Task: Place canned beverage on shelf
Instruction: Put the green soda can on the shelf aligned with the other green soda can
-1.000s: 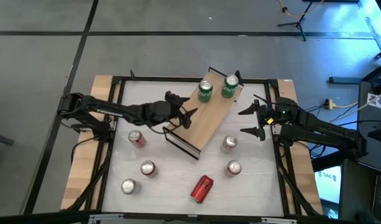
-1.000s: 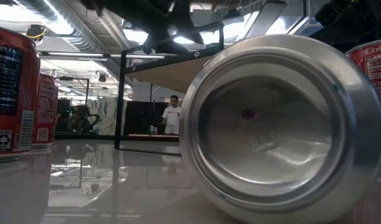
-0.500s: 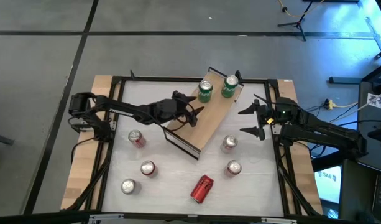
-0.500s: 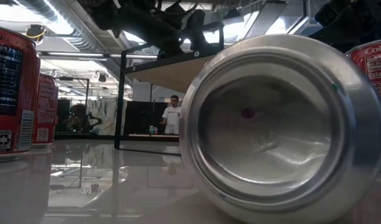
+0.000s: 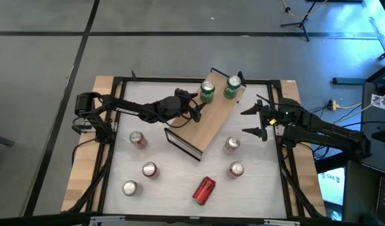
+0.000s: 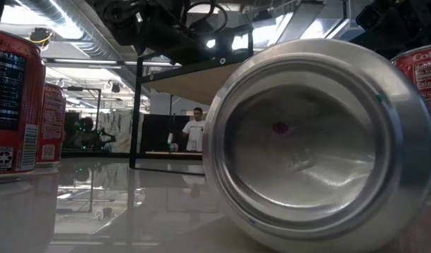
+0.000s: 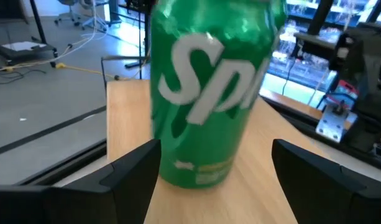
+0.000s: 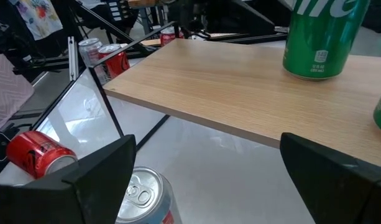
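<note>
**Left pincer closing in on a green can already on the shelf**

Left pincer (image 5: pixel 195 110) now sits over the shelf (image 5: pixel 208 122), its open fingers (image 7: pixel 131 171) just short of the nearer green can (image 5: pixel 207 91). The can stands upright on the wood, directly ahead of the pincer; in the left wrist view it fills the gap between the two fingers, with clear space only on the right. No contact visible.

Change since a second ago: the left arm has pushed forward along the board. Then the pincer hung over the shelf's lower edge, well short of the can; half a second ago it was partway up; now it is just beside the can. Cans and shelf have not moved.

Second green can (image 5: pixel 232 86) stands upright just beyond and to the side of the first, at the far end of the board.

Right pincer (image 5: pixel 255 120) waits wide open off the shelf's right side, with a silver-topped can (image 5: pixel 232 145) near it on the table (image 5: pixel 179 182). No change in that arm.

Loose cans remain on the table: several upright ones and a red can (image 5: pixel 203 190) on its side.

Judgement: two cans are shelved, the rest are not. The left pincer holds nothing, so this approach reads as an adjustment or regrasp of a shelved can, not a new placement. Risk: a finger clipping the can and tipping it.
</note>
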{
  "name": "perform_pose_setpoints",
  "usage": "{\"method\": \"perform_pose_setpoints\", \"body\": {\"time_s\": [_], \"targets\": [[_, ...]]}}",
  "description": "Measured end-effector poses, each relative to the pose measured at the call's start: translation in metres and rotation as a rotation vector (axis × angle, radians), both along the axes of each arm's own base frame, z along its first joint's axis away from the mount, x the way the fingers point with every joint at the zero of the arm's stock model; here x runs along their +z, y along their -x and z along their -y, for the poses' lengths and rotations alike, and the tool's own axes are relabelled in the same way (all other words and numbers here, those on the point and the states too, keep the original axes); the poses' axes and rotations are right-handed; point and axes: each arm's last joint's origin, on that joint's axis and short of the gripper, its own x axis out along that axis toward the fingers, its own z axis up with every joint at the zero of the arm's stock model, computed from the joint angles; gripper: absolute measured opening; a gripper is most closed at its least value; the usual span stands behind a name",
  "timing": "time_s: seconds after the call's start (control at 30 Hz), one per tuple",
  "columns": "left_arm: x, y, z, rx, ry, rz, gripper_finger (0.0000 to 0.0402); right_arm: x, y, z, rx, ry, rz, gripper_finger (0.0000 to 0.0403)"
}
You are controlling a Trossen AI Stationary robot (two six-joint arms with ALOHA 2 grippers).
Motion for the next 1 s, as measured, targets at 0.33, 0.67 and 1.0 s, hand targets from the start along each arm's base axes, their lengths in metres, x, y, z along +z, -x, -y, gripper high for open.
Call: {"method": "perform_pose_setpoints", "body": {"time_s": [0.33, 0.67, 1.0], "targets": [[0.0, 0.002, -0.014, 0.025, 0.001, 0.009, 0.0298, 0.0, 0.0, 0.0, 0.0, 0.0, 0.0, 0.0392], [0.0, 0.002, -0.016, -0.052, 0.019, 0.014, 0.0298, 0.0, 0.0, 0.0, 0.009, -0.002, 0.001, 0.0392], [0.0, 0.0, -0.017, -0.063, -0.026, 0.016, 0.0298, 0.0, 0.0, 0.0, 0.01, 0.0, 0.001, 0.0392]]}}
